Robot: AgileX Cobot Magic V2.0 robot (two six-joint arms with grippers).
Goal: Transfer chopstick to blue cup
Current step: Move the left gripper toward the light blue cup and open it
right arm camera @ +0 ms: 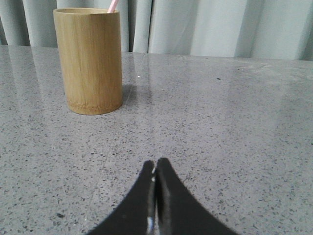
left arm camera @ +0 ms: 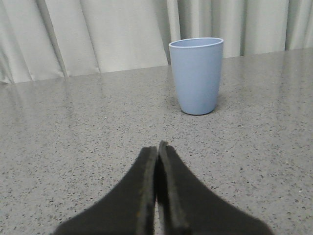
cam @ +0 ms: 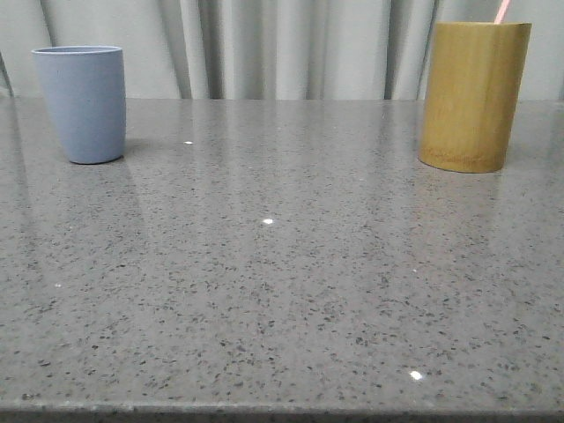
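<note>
Speckled grey tabletop (cam: 282,291) fills the lower part of the front view, bare across its middle. At the upper left of that frame stands the blue cup (cam: 81,104), upright, and nothing can be seen rising above its rim. At the upper right stands a bamboo cylinder (cam: 473,95), also upright, and the pale pink tip of the chopstick (cam: 502,11) pokes out of its mouth, leaning toward the top edge of the frame. The two vessels sit well apart, at opposite sides of the tabletop. In the left wrist view, the left gripper (left arm camera: 157,149) sits at the bottom centre with its dark jaws pressed together and nothing between them; the blue cup (left arm camera: 196,76) stands ahead of it in the upper right of the frame, apart from the jaws. In the right wrist view, the right gripper (right arm camera: 155,166) is likewise at the bottom centre, jaws closed on nothing, and the bamboo cylinder (right arm camera: 89,59) stands in the upper left with the chopstick (right arm camera: 112,6) just showing above its rim. Judging from this, the transfer has not begun: the chopstick is not yet grasped, so reaching, opening, gripping, lifting out, carrying across and lowering it into the blue cup all remain.
</note>
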